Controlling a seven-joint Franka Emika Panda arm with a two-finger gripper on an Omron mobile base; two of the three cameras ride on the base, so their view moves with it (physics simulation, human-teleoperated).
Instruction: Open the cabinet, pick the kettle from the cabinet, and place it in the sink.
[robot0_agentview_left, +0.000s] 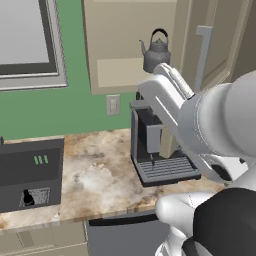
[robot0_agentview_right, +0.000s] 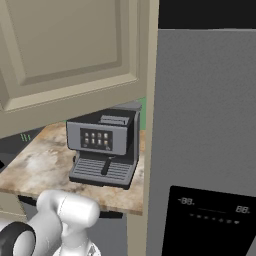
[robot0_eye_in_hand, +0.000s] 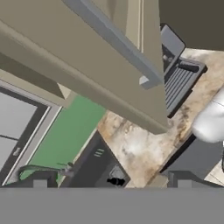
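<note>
Kettle (robot0_agentview_left: 157, 54) unlabelled, fridge panel (robot0_agentview_right: 212, 220) "88"

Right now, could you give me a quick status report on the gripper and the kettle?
Gripper open, holding nothing. Cabinet door swung open; kettle upright on the shelf inside. Coffee machine stands on the counter directly below.

Dull grey metal on the kettle (robot0_agentview_left: 157, 54); matt beige painted wood on the cabinet (robot0_agentview_left: 131, 45); mottled, faintly glossy stone on the counter (robot0_agentview_left: 97, 177); brushed grey metal on the coffee machine (robot0_agentview_right: 104, 145).
</note>
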